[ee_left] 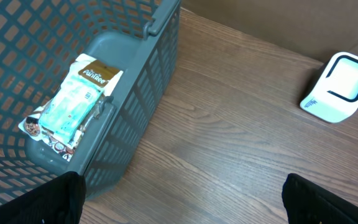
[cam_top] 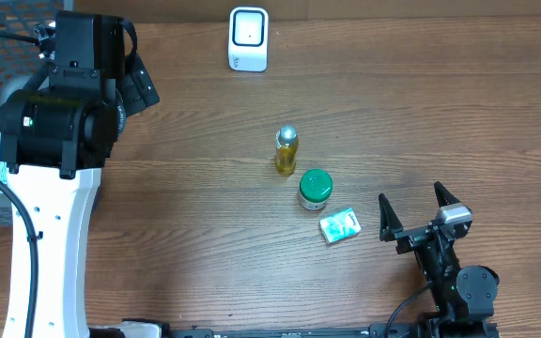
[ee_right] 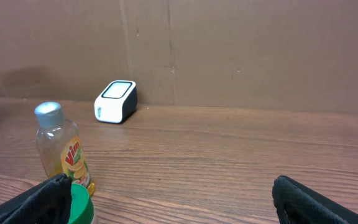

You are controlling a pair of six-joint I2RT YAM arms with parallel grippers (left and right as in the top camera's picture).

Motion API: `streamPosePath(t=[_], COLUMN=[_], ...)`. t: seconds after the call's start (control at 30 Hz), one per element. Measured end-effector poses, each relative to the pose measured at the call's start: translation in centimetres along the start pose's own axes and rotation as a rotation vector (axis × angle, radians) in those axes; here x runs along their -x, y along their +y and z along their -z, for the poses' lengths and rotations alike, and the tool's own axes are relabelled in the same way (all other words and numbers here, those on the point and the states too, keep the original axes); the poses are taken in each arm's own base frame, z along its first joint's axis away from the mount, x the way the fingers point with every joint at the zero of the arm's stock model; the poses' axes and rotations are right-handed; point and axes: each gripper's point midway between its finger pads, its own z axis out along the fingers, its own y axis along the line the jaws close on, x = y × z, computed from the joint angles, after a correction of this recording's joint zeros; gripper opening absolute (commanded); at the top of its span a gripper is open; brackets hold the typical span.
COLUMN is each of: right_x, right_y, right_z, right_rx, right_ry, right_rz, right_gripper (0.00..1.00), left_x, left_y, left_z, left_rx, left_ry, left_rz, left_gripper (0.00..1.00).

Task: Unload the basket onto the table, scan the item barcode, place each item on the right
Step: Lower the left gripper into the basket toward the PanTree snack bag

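A blue-grey plastic basket [ee_left: 135,112] fills the left of the frame, with a pale teal snack packet [ee_left: 73,102] lying inside against its wall. A white scanner [ee_left: 339,87] stands at the upper right on the wooden table [ee_left: 229,130]. The left gripper [ee_left: 182,208] shows only as dark fingertips [ee_left: 331,202] set wide apart in the bottom corners.

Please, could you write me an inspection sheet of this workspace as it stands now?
surface: wooden table, no spills seen
job's things: white scanner at the far edge; yellow bottle and green-lidded jar upright mid-table, small packet beside the jar
clutter: grey basket on the left, holding a snack packet
grippers: left gripper near the basket, jaws open, empty; right gripper beside the small packet, jaws open, empty
cables: black cable along the left arm
surroundings: cardboard wall behind the table
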Motion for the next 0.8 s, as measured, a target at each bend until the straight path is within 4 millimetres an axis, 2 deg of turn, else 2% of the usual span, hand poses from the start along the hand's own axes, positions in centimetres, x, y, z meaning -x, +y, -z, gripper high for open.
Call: streamPosePath(t=[0.8], right_x=[0.0], right_y=[0.01], right_z=[0.0], right_rx=[0.0], right_ry=[0.0], right_rz=[0.0], right_gripper=[1.0], left_x=[-0.13], left_y=[-0.22], left_z=[0.0], left_rx=[-0.013], left_ry=[0.007], left_rz=[-0.001], left_gripper=[1.0])
